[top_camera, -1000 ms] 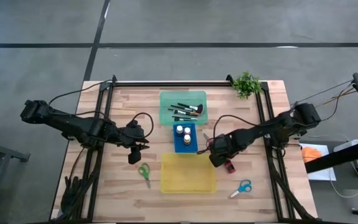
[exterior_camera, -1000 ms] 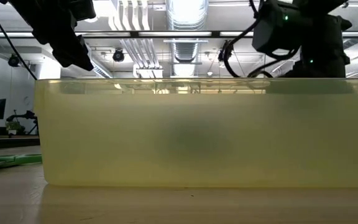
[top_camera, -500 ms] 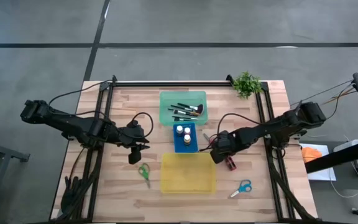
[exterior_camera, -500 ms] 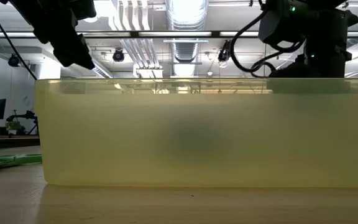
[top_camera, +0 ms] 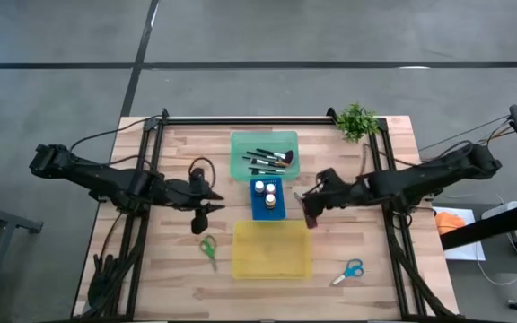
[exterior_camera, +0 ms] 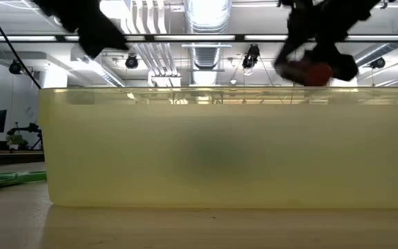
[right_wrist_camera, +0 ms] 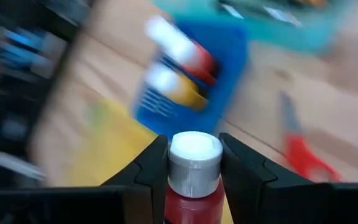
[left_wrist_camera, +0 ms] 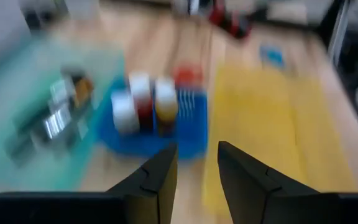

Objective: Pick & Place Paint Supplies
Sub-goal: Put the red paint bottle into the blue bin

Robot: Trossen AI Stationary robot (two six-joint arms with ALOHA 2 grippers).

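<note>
Right wrist view gives me the clearest read: a red paint bottle [right_wrist_camera: 193,180] with a white cap stands pinched between the two fingers of the right pincer [right_wrist_camera: 193,163], cap toward the camera, long axis across the fingers. Beyond it, in the upper middle of that frame, sits the blue tray [right_wrist_camera: 194,74] already holding bottles, and red-handled scissors [right_wrist_camera: 300,149] lie on the tabletop [right_wrist_camera: 328,112] at middle right.

In the high view the right pincer [top_camera: 310,213] hangs right of centre, just beside the blue tray [top_camera: 267,213] on its right edge, above the upper right corner of the yellow tray [top_camera: 272,260]. So the tray lies to the picture's left of the held bottle, a short sideways reach, and I judge the drop turns on clearing that near wall. The right arm is clearly the one on the job.

The left pincer [top_camera: 203,215] hovers left of centre, above the green scissors [top_camera: 208,248]; its fingers are spread with nothing between them in the left wrist view.

Against the frame a second ago, the right pincer has risen off the tabletop by the yellow tray's right side and swung toward the blue tray with the bottle, now lifted clear in the low view; the left pincer has shifted slightly
</note>
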